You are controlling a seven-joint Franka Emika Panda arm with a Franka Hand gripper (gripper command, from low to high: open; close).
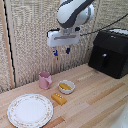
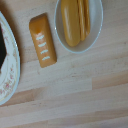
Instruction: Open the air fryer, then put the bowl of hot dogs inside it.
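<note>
The black air fryer (image 1: 111,52) stands at the exterior view's right, its drawer shut with the vertical handle (image 1: 103,61) on the front. The small cream bowl (image 1: 66,87) holding yellow-orange hot dogs (image 1: 65,86) rests on the wooden table, left of the fryer. My gripper (image 1: 62,51) hangs high above the table, above and a little behind the bowl, its two dark-blue fingers apart with nothing between them. In the wrist view the bowl (image 2: 96,30) and its hot dogs (image 2: 76,21) show from above; one dark finger shows at that view's left edge.
A pink mug (image 1: 45,80) stands left of the bowl. A yellow-orange rectangular block (image 1: 59,98) (image 2: 42,40) lies just in front of it. A large floral-rimmed plate (image 1: 30,110) (image 2: 7,65) sits at the table's front left. A woven screen backs the table.
</note>
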